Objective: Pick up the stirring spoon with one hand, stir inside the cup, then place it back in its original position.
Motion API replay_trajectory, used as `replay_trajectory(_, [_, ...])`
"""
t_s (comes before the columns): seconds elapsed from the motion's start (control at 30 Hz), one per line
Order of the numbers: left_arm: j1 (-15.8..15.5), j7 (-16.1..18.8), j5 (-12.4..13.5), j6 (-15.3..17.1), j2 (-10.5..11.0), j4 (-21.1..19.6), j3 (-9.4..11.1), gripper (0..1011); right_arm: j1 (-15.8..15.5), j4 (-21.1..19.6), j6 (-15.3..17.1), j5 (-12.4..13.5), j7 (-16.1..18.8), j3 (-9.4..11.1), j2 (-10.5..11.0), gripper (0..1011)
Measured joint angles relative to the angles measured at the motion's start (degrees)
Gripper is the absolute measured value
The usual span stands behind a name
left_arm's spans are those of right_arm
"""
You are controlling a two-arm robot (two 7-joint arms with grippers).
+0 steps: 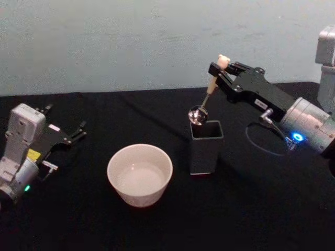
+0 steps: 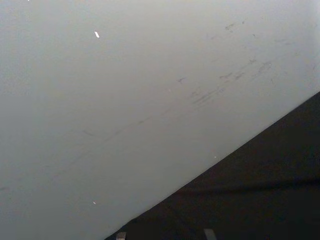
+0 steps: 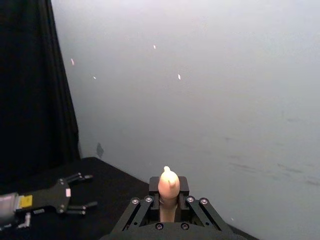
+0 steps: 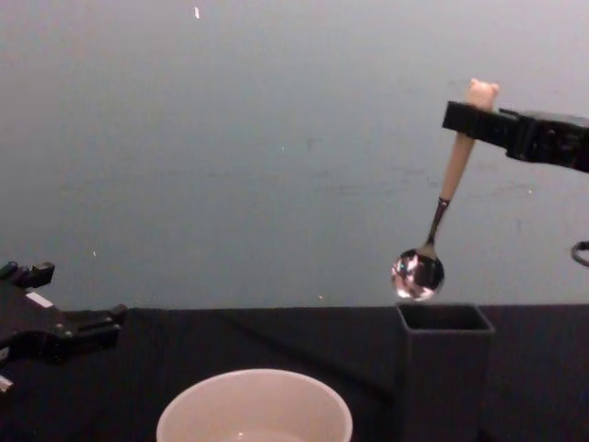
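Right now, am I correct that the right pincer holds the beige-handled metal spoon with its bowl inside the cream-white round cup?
No: the right pincer holds the beige-handled metal spoon, but its bowl hangs above the dark grey square holder, outside the cream-white round cup, per the chest view.

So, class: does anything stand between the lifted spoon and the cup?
Nothing visible. The right gripper holds the stirring spoon just above the holder; the cup stands apart on the holder's left. The left gripper rests far left, beyond the cup.
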Motion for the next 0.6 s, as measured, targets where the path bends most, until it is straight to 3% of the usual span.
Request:
replay_trajectory(0.17, [0.00,0.00,0.00,0.00,0.00,0.00,0.00,1001,0.45,-0.47,0.13,0.58,0.23,-0.89,-0.20,210])
replay_trajectory(0.6, [0.00,0.00,0.00,0.00,0.00,0.00,0.00,1001,1.77,-0.18,0.28,1.13,2.93,-5.53,-0.52,210])
